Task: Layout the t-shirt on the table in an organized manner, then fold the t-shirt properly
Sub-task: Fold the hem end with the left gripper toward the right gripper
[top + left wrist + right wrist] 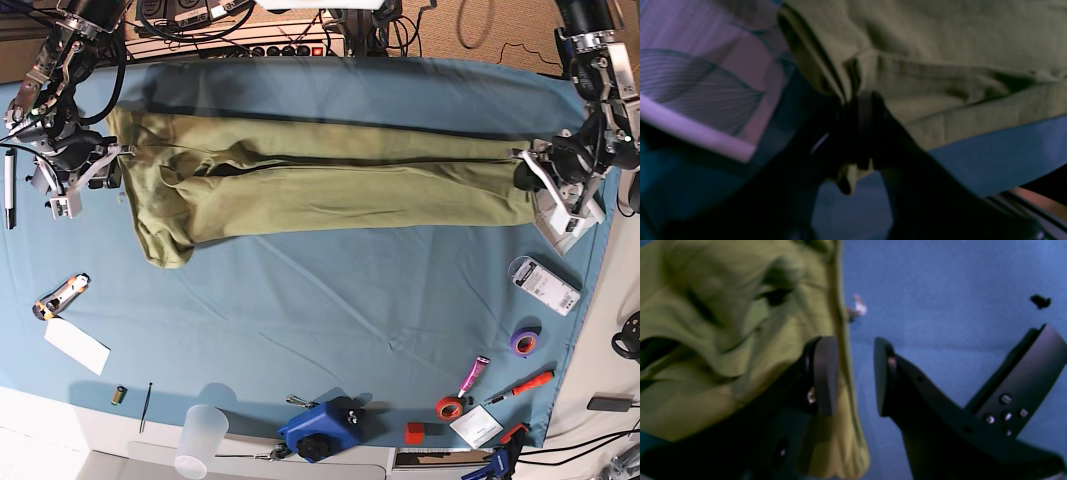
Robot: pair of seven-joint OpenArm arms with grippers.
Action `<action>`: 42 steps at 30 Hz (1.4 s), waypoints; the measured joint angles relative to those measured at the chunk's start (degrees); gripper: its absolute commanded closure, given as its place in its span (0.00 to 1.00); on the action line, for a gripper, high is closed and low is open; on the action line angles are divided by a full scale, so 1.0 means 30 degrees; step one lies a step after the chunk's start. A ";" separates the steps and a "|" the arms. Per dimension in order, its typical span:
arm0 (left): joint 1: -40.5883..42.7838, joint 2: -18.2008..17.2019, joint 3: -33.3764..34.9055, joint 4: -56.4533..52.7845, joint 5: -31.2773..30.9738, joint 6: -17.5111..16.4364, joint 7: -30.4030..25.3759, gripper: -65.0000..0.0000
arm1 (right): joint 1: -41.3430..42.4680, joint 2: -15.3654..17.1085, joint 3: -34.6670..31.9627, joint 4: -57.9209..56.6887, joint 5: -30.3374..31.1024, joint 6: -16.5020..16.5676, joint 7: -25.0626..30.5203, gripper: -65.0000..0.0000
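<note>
The olive-green t-shirt (330,180) lies stretched in a long, wrinkled band across the far half of the table (300,310), which is covered in teal-blue cloth. At the band's right end, my left gripper (522,170) is shut on a bunched fold of the t-shirt (940,83). The dark fingers (870,130) pinch that fabric in the left wrist view. At the left end, my right gripper (112,158) stands open. In the right wrist view the t-shirt's edge (841,340) lies on the table below the spread fingers (825,373), with blue cloth showing beside it.
A white packet (568,218) lies just under the left gripper and a white box (543,285) below it. Tape rolls (523,342), a marker and a screwdriver (530,383) sit front right. A blue tool (322,428) and a cup (200,440) stand at the front edge. A knife (60,295) and a card lie at left.
</note>
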 measured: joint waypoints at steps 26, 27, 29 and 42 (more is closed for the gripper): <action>0.0430 0.2273 0.5967 0.4415 -0.2470 -0.2776 -0.0117 1.00 | 0.1071 -0.0007 0.0036 0.0000 0.0066 -0.0007 0.0474 0.71; 0.0204 0.2506 0.6601 0.4415 -0.1996 -0.2419 -0.0488 1.00 | 0.1071 -0.0007 0.0029 0.0000 0.0073 0.0000 0.0474 0.71; -0.0204 0.3111 0.7868 0.4437 -0.0801 -0.1982 -0.1035 1.00 | 0.1071 -0.0007 0.0029 0.0000 0.0066 -0.0007 0.0474 0.71; -0.2477 0.6397 1.5016 0.1719 0.7286 0.1093 -0.3337 1.00 | 0.1071 -0.0007 0.0029 0.0000 0.0066 -0.0007 0.0474 0.71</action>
